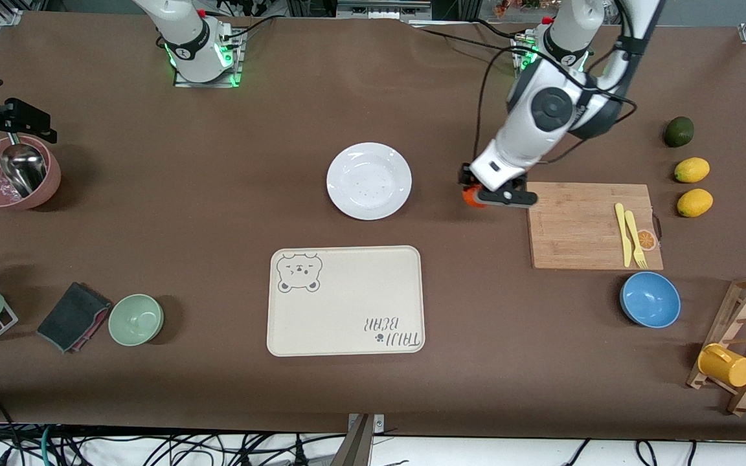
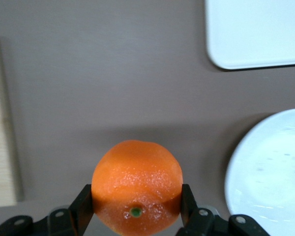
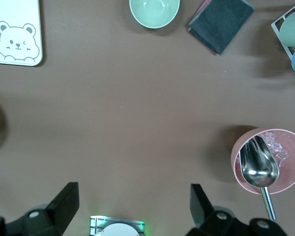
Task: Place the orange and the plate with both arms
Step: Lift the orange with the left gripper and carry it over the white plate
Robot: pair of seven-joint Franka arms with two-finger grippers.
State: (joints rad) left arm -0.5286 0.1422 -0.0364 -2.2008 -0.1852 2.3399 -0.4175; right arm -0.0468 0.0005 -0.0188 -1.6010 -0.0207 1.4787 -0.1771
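Note:
The orange is held in my left gripper, over bare table between the white plate and the wooden cutting board. In the left wrist view the black fingers press both sides of the orange, with the plate close beside it. My right gripper is open and empty, held high over the table near the right arm's base; it is at the left edge of the front view. The right arm waits.
A cream bear tray lies nearer the camera than the plate. The board carries a yellow knife and fork. A blue bowl, two lemons, a dark green fruit, a pink bowl with scoop, a green bowl and a dark cloth stand around.

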